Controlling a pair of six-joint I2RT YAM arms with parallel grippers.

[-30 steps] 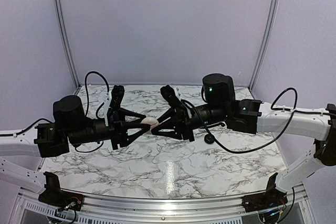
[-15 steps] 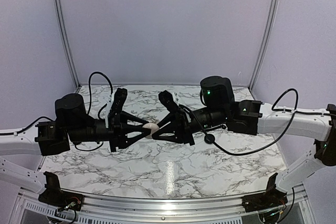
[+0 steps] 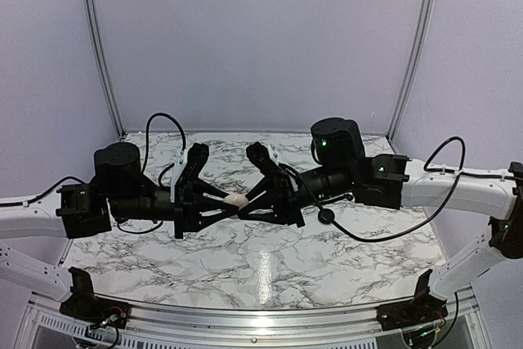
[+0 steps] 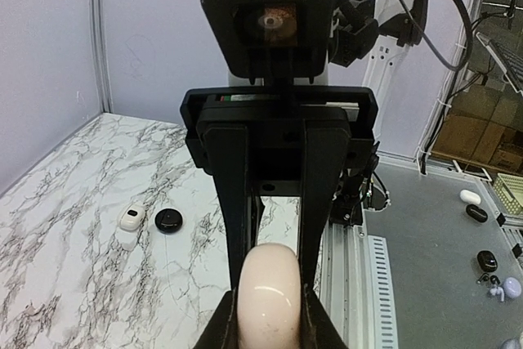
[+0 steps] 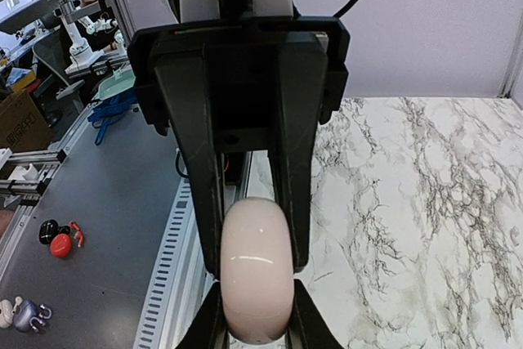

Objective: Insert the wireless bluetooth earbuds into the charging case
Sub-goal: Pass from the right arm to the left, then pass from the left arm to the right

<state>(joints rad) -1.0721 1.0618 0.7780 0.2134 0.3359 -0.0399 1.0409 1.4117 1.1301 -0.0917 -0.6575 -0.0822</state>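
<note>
The charging case point(image 3: 236, 200) is a cream-white pebble with its lid closed, held in mid-air above the table's middle. My right gripper point(image 3: 243, 200) is shut on it from the right. My left gripper point(image 3: 230, 203) comes in from the left, and its pads press both sides of the case point(image 4: 268, 296). In the right wrist view the case point(image 5: 256, 279) fills the gap between my own fingers, with the left gripper's fingers point(image 5: 200, 185) flanking its far end. Earbuds are in view on the grey bench, off the marble table.
A black round puck point(image 4: 168, 220) and a white squarish piece with a dark spot point(image 4: 131, 217) lie side by side on the marble table point(image 3: 270, 267). The puck point(image 3: 326, 216) sits under the right arm's cable. Purple walls enclose the table.
My left arm has moved right and slightly back onto the case, and its jaws have narrowed round it. The right gripper has kept its grip.
</note>
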